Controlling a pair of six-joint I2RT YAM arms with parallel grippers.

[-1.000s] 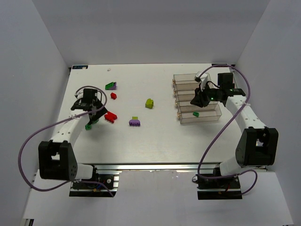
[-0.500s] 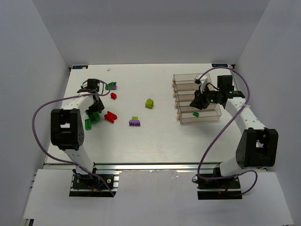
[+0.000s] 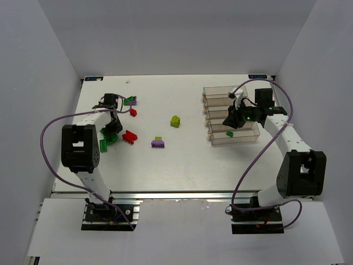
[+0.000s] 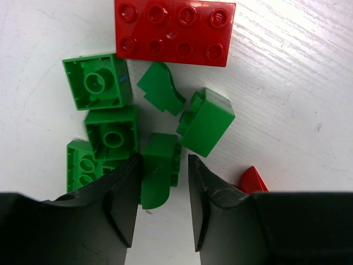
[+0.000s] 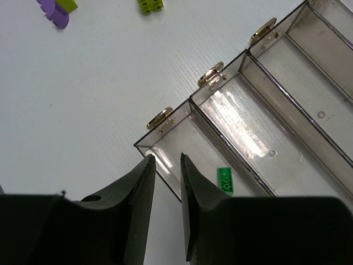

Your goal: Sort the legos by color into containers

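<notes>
My left gripper [image 4: 162,207] hangs low over a cluster of green legos [image 3: 108,138]. It is open, with a rounded green lego [image 4: 157,176] between its fingers: the left finger touches it and a gap shows at the right finger. More green legos [image 4: 113,132] and a red eight-stud brick [image 4: 174,33] lie just beyond. My right gripper [image 5: 166,160] is open by a narrow gap and empty, above the end wall of the nearest of the containers [image 5: 193,118]. A flat green lego [image 5: 225,180] lies in that bin.
A purple lego with a yellow-green top [image 3: 158,143], a yellow-green lego [image 3: 175,121], a small red one [image 3: 133,112] and a green-and-purple pair [image 3: 130,100] lie scattered on the white table. The row of containers [image 3: 231,110] stands at the right.
The left arm has swung in over the green cluster and its jaws have narrowed around the rounded green lego. The right gripper has shifted slightly over the bins.
</notes>
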